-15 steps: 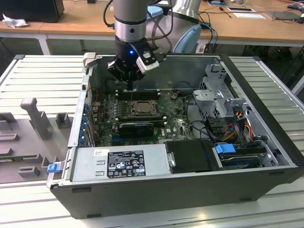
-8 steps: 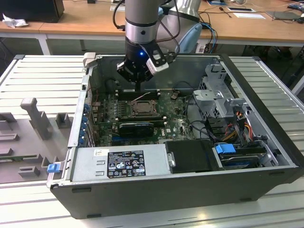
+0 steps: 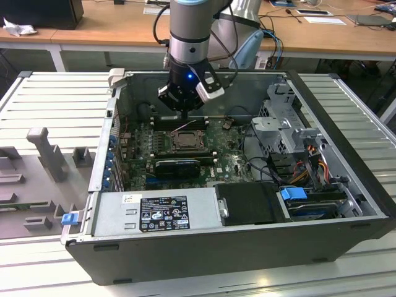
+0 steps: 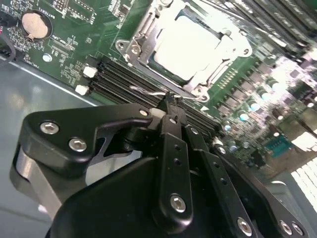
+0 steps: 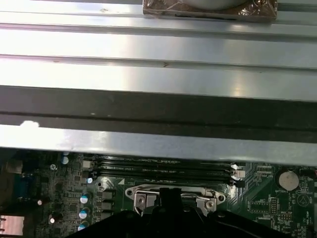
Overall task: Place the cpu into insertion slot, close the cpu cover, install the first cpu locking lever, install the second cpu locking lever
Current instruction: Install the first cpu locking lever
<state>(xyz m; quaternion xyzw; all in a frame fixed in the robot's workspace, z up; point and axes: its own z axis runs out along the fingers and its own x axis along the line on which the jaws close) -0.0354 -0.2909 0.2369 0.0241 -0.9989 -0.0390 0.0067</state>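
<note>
The cpu lay seated in the insertion slot, with the cpu cover lowered over it. The gripper, fingers pressed together, stood at the slot's edge, its tip touching a wire locking lever. Lever latching appeared unfinished.

Pale cpu flat in the insertion slot, silvery cpu cover down around it
</note>
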